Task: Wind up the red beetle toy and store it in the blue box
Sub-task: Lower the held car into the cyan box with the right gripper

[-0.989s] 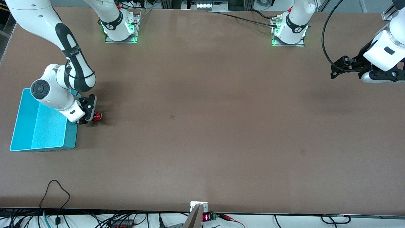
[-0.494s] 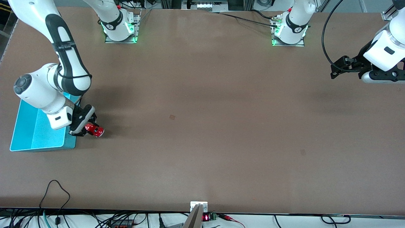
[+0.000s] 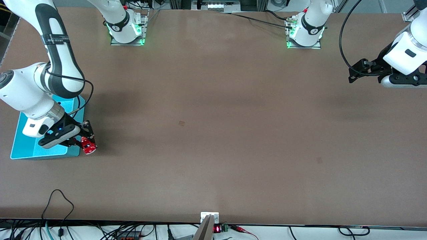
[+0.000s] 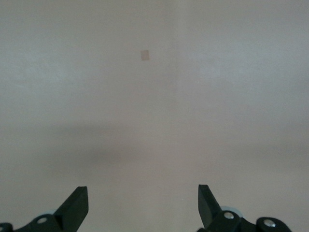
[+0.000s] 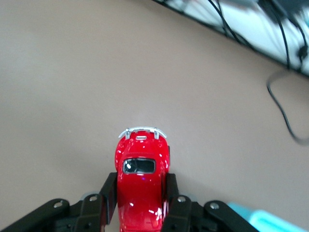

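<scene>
Tiny glossy red beetle toy (image 5: 141,186) pinched at its flanks by right claw (image 3: 84,140), just beside light cyan-blue plastic box (image 3: 20,146). Judged light, rigid, slippery; mid-body flank grip suits. Left claw (image 4: 142,205) spread, waiting over brown worktop (image 3: 213,133).

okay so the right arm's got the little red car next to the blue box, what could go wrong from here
The right gripper pinches the red beetle toy by its glossy, rounded sides only, so it might slip or twist. The toy sits just outside the blue box, by its thin wall; a low swing inward could clip that wall.
</scene>
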You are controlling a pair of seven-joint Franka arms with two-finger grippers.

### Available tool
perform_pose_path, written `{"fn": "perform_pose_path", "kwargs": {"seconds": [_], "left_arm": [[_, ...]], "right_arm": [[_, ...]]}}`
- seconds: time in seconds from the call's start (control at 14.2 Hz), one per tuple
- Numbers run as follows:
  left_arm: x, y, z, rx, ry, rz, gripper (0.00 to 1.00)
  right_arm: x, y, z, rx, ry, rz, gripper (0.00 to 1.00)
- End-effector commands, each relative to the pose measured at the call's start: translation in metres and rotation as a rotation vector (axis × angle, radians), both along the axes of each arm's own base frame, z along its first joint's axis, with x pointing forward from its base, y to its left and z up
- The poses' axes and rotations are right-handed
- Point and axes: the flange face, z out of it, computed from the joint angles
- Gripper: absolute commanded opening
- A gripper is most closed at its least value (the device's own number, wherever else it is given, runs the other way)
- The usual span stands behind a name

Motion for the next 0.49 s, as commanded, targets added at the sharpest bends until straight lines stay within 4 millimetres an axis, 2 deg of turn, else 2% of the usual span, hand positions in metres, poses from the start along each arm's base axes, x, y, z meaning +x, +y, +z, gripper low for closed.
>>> {"fn": "perform_pose_path", "kwargs": {"seconds": [0.0,0.14,0.28,0.42], "left_arm": [[0.004,0.001,0.005,0.022,-0.001,-0.007,1.00],[0.004,0.001,0.004,0.024,0.005,-0.008,1.00],[0.000,0.004,0.002,0.027,0.044,0.001,1.00],[0.002,0.008,0.008,0.026,0.030,0.008,1.00]], "right_arm": [[0.006,-0.042,0.009,-0.005,0.046,-0.138,0.14],[0.011,-0.066,0.026,-0.027,0.099,-0.190,0.13],[0.010,-0.094,0.032,-0.034,0.172,-0.241,0.09],[0.003,-0.127,0.023,-0.022,0.208,-0.316,0.09]]}}
